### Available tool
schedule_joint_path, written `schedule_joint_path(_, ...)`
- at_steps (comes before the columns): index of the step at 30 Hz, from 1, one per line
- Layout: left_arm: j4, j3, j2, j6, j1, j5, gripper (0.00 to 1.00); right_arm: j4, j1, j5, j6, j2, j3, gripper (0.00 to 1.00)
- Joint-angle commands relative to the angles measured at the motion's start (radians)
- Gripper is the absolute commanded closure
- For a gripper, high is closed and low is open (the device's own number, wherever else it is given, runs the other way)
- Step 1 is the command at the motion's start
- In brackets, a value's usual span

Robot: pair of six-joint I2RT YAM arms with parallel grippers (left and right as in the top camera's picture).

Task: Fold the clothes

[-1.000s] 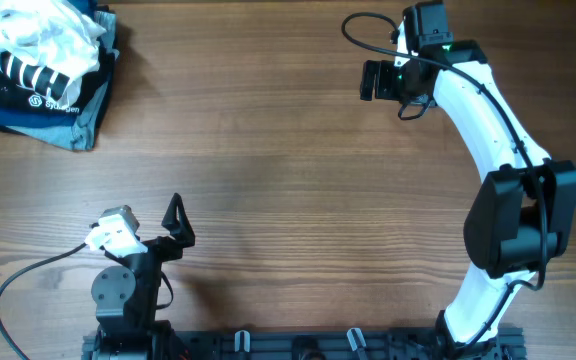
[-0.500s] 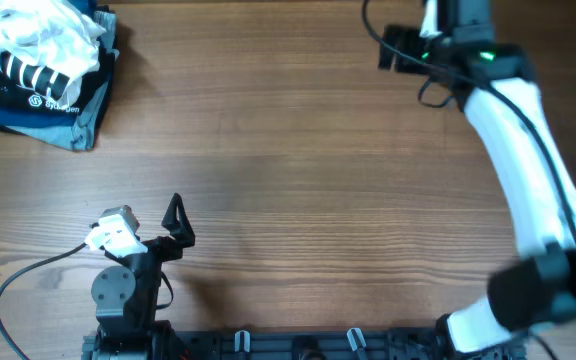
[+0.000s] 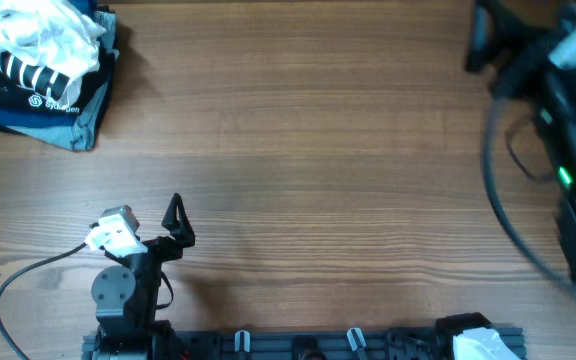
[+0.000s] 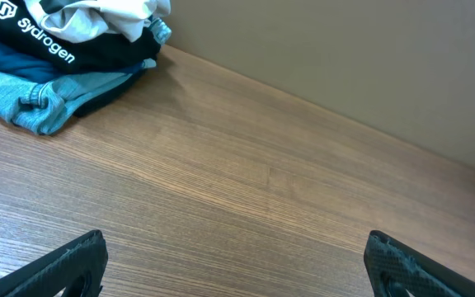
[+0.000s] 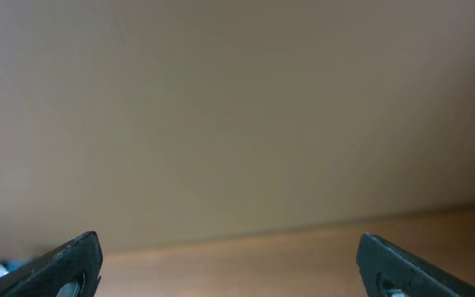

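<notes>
- The white garment (image 3: 43,35) lies crumpled on top of the dark folded stack (image 3: 28,100), its black-and-white striped part over the stack's middle. No fold has been made yet.
- The left gripper (image 4: 233,276) waits well apart from the stack, fingers spread wide with nothing between them.
- The right gripper (image 5: 229,268), farther from the stack and blurred in the overhead view, is likewise spread and empty.
- The step in hand appears to be raising the right arm up and away. Fetching the garment is best done by pinching only white cloth high on the heap, lifting it clear, then spreading it flat on bare table (image 3: 298,150) beside the stack.
- The likely hazard is thin cloth dragging the stack's top layer along.
</notes>
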State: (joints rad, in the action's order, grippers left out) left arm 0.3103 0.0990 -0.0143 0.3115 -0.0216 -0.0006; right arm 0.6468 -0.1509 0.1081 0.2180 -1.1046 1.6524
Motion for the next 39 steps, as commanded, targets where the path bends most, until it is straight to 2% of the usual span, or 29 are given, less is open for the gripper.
schedule_joint_path(1,-0.004,-0.005,0.010,-0.016,0.000,0.014,0.00,0.004,-0.002,0.081,-0.009,0.127,-0.021,0.00)
schedule_joint_path(7,-0.004,-0.005,0.010,-0.016,0.000,0.014,0.00,-0.030,0.000,0.097,-0.008,0.332,-0.185,0.00)
schedule_joint_path(13,-0.004,-0.005,0.010,-0.016,0.000,0.014,0.00,-0.108,0.001,0.097,0.003,0.575,-0.485,0.00)
schedule_joint_path(24,-0.004,-0.005,0.010,-0.016,0.000,0.015,0.00,-0.143,0.003,0.099,0.234,0.944,-1.057,0.00)
schedule_joint_path(32,-0.004,-0.005,0.010,-0.016,0.000,0.015,0.00,-0.140,0.008,0.098,0.360,1.070,-1.382,0.00)
schedule_joint_path(39,-0.004,-0.005,0.010,-0.016,0.000,0.015,0.00,-0.134,0.008,0.097,0.384,1.078,-1.491,0.00)
